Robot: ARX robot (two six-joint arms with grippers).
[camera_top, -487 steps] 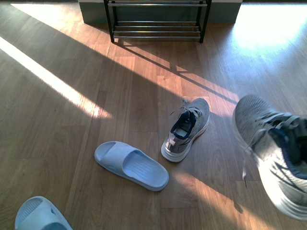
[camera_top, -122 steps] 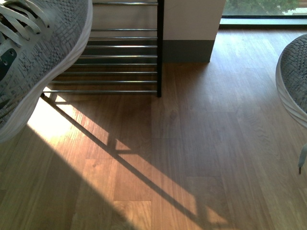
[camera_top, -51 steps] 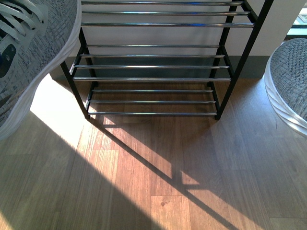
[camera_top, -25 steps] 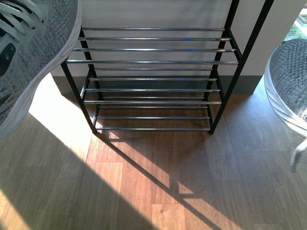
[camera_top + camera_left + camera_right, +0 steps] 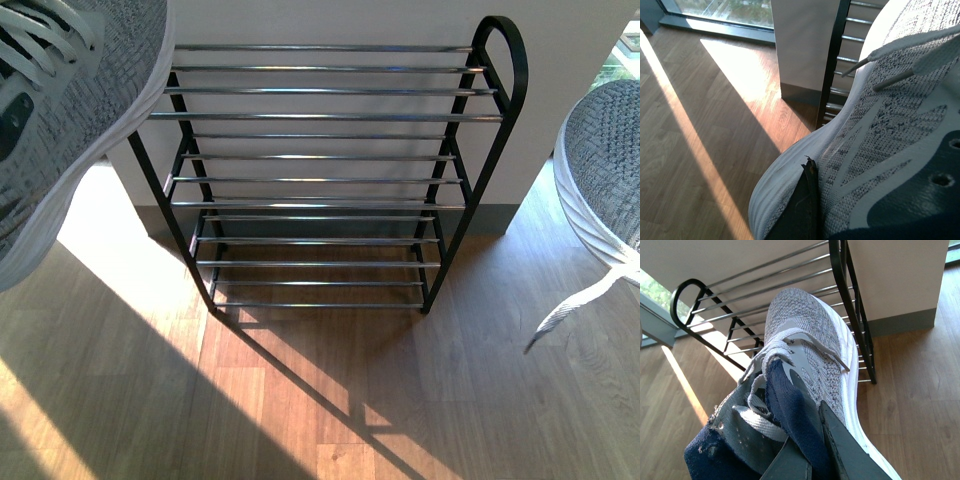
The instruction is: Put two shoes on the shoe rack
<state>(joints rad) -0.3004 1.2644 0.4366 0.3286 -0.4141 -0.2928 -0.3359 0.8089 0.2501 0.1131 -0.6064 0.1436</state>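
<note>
Two grey sneakers hang in the air in front of the shoe rack [image 5: 320, 160], a black arched frame with chrome rods against a white wall. One grey sneaker [image 5: 70, 120] fills the upper left of the front view; my left gripper [image 5: 807, 210] is shut on its side near the sole. The other grey sneaker [image 5: 605, 180] shows at the right edge with a lace dangling. My right gripper [image 5: 810, 455] is shut on that sneaker's [image 5: 805, 345] navy collar, toe pointing at the rack [image 5: 850, 315]. No sandals are in view.
Wooden floor [image 5: 320, 400] with sun patches and the rack's shadow lies before the rack. A white wall with a grey skirting stands behind it. A window shows at the far right [image 5: 628, 45] and in the left wrist view [image 5: 725, 7].
The rack has dropped lower in the front view over the last second, and its arched right top now shows. Both sneakers keep their places at the edges. The right sneaker's lace now hangs further out.
</note>
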